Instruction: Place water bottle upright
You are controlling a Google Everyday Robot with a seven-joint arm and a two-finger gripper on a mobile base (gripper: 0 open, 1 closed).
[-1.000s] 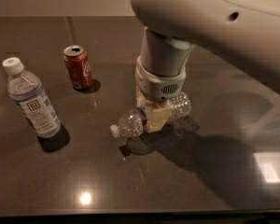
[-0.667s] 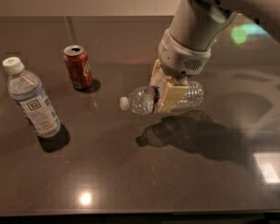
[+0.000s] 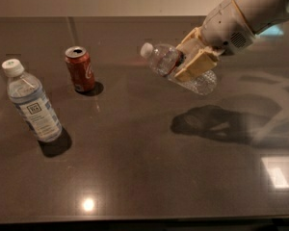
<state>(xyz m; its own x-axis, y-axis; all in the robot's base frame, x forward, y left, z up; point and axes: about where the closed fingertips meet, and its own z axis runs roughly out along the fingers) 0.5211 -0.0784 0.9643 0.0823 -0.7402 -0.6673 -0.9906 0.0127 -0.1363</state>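
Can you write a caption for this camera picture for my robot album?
The tool holds the water bottle tilted above the dark table, right of a red can.

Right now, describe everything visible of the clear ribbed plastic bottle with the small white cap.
The clear ribbed plastic water bottle hangs above the dark table, clamped round its middle by the beige gripper at upper right. It is tilted: white cap up-left, base lower right. Nothing else touches it.
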